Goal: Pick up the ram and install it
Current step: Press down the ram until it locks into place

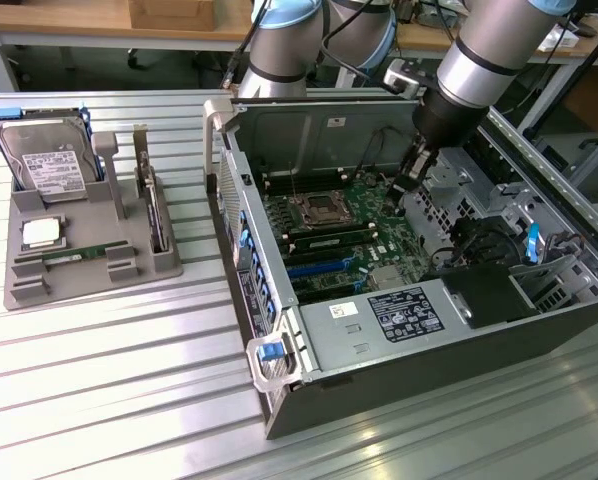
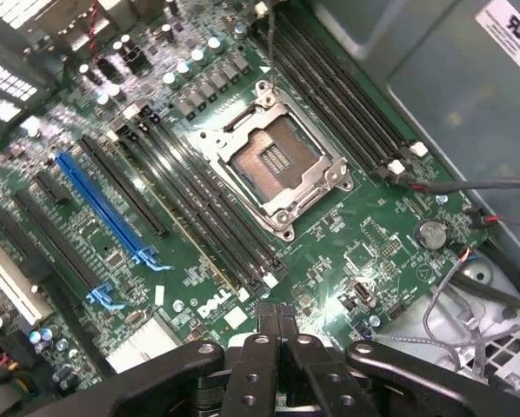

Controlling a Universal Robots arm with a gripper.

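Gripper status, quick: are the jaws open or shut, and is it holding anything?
Gripper: jaws shut, nothing between them, above the motherboard. The ram lies in the gray tray.

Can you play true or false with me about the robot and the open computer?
1. The gripper is above the motherboard inside the computer case. True.
2. The gripper holds the ram. False: the ram lies in the grey holder, and the shut fingers hold nothing.
3. The CPU socket is empty. True.
4. The hard drive sits inside the computer. False: it stands in the grey holder on the table.
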